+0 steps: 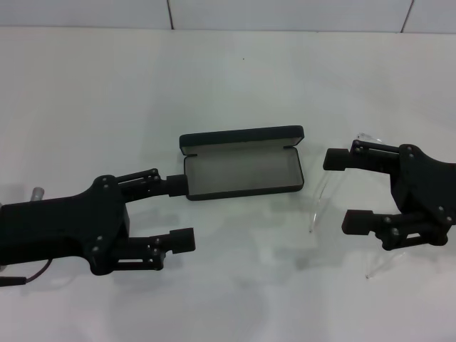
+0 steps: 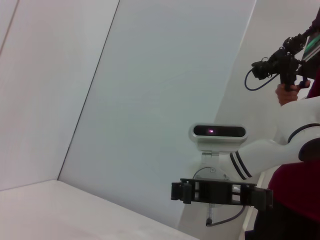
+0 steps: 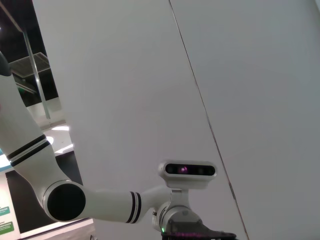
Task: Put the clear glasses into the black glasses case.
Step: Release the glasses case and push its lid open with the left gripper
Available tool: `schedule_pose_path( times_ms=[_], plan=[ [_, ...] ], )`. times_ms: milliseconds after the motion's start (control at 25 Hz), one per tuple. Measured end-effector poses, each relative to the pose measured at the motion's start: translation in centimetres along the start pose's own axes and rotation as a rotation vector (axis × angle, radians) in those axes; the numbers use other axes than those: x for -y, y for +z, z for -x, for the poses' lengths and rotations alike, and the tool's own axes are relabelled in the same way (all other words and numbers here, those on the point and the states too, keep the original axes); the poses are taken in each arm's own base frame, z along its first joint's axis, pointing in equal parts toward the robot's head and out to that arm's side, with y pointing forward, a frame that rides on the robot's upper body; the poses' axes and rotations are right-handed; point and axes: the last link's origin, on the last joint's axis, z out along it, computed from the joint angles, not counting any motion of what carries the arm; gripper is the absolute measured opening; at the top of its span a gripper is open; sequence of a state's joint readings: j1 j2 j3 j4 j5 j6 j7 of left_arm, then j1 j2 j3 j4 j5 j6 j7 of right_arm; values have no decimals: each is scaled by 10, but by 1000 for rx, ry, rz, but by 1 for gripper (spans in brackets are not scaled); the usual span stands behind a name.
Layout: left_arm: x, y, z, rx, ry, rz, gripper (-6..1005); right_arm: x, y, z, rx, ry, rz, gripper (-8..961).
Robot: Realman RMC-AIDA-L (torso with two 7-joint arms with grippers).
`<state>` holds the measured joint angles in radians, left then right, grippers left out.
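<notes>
I see the black glasses case (image 1: pixel 242 168) lying open on the tabletop (image 1: pixel 85 107), grey lining up and nothing in it. The clear glasses (image 1: pixel 335 192) lie outside it, just right of the case, arms trailing nearward. My right pincer (image 1: pixel 343 191) is over them with fingers apart; contact is hard to judge through clear plastic. My left pincer (image 1: pixel 182 211), also spread, hovers above the case's left end. Grasping, placing and closing all remain.

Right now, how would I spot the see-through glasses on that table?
Start at the open black rectangular glasses case in the middle of the white table. Toward the robot's right, beside the right tool, lie the clear plastic glasses, their arms pointing toward the robot. They are the only transparent thing there.
</notes>
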<state>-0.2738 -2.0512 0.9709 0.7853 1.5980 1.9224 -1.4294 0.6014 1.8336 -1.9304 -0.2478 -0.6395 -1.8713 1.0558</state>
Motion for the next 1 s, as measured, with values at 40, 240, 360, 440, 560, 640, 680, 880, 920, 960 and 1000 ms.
schedule_pose_path(
  times_ms=[40,240,360,440,560,640,680,880,920,960,1000],
  plan=[
    [0,0,0,-1,-1,1,846,0,0,0,3,-1,-1,874],
    [-1,1,2,-4,5,2,843,-1,1,-1,8,2,-2,872],
    [-2,1,3,-8,11,1,842,-2,0,-2,10,5,-5,872],
    [-3,1,4,-9,11,0,841,-3,0,-3,11,6,-5,872],
    [-4,2,5,-8,8,1,840,-4,0,-3,15,8,-1,872],
    [-4,1,6,-7,5,0,839,-6,-1,-4,20,13,0,872],
    [-4,1,6,-7,5,0,839,-6,-1,-5,21,14,-1,872],
    [-5,1,7,-9,2,0,837,-9,-3,-8,25,20,-7,873],
    [-5,1,7,-10,2,0,836,-9,-4,-8,26,21,-8,873],
    [-5,1,7,-11,2,0,836,-10,-4,-8,27,22,-7,873],
    [-5,1,7,-13,2,-1,835,-10,-4,-8,30,23,-4,873]
  ],
)
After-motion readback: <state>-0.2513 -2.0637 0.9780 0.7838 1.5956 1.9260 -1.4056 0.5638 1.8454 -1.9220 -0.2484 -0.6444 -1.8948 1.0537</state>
